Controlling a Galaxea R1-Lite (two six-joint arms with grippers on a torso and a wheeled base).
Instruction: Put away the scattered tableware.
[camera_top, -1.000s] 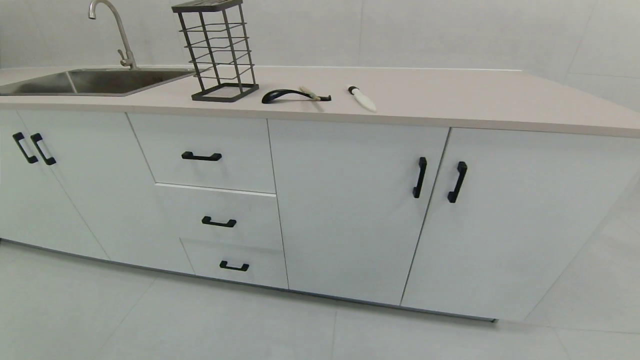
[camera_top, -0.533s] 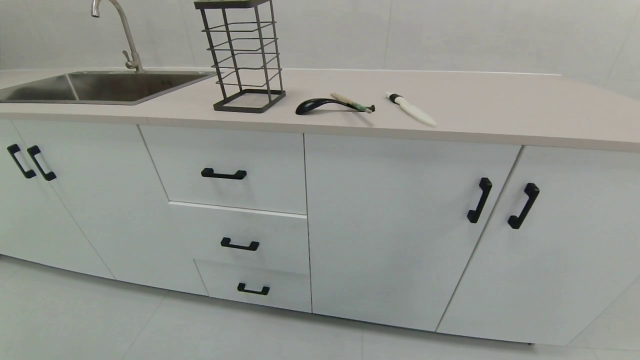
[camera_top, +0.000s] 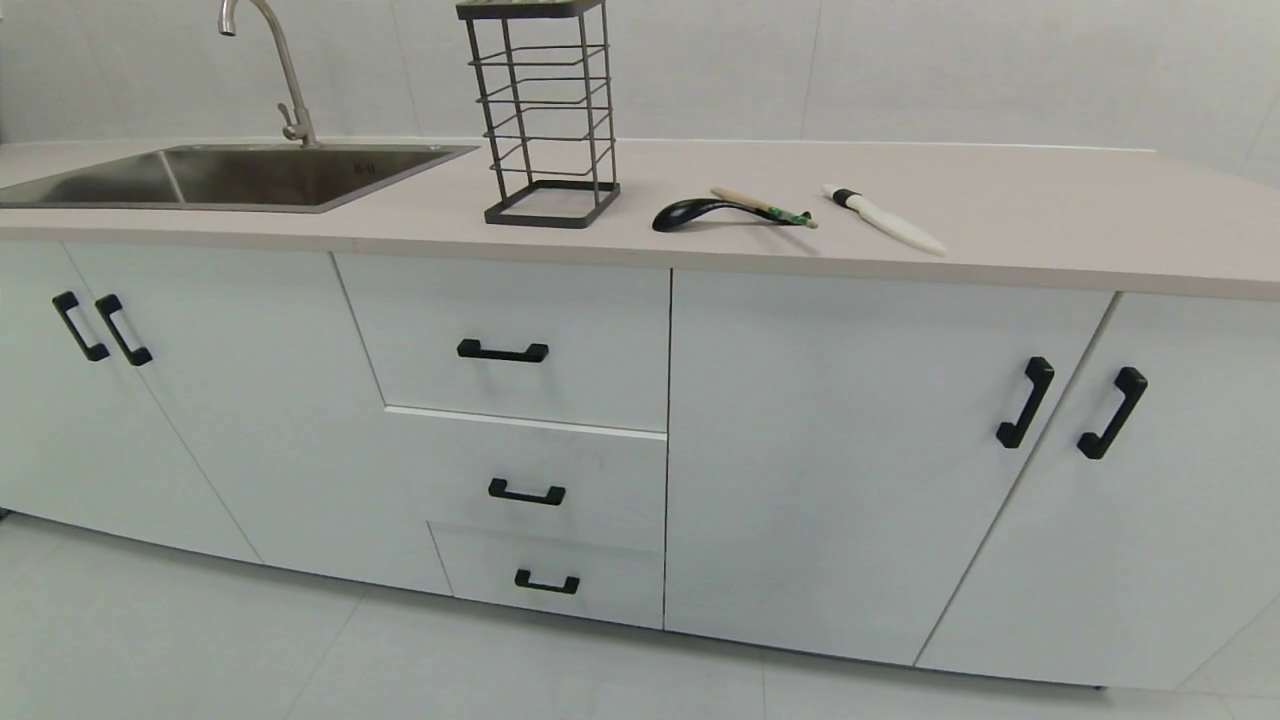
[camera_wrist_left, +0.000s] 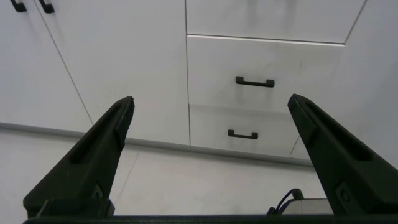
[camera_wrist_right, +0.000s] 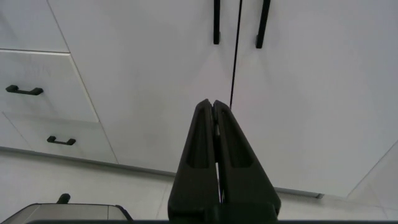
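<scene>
so, nothing is put away yet, as far as we can judge. on the counter (camera_top: 1050, 215) the black spoon (camera_top: 695, 212) lies at about three o'clock from the wire rack (camera_top: 545, 120), near its foot. a wooden stick (camera_top: 765, 207) with a green end rests across the spoon's handle, touching it. whether it is one chopstick or a pair we cannot tell. the white knife (camera_top: 885, 220) lies further toward three o'clock, apart from both. the rack stands upright and looks bare inside. the sink (camera_top: 250, 172) sits at nine o'clock of the rack.

our left gripper (camera_wrist_left: 211, 101) hangs low before the drawers (camera_wrist_left: 280, 62), fingers spread wide with nothing between them. our right gripper (camera_wrist_right: 213, 106) has its fingers pressed together on nothing, facing the cupboard doors (camera_wrist_right: 298, 93). both are below the counter and well apart from the tableware.

we judge the task at its very start: three pieces are left to lift and stow, most likely in the rack, though the task names no place. we would first need to draw near and raise an arm to counter height, and the right claw must part before it can take anything.
</scene>
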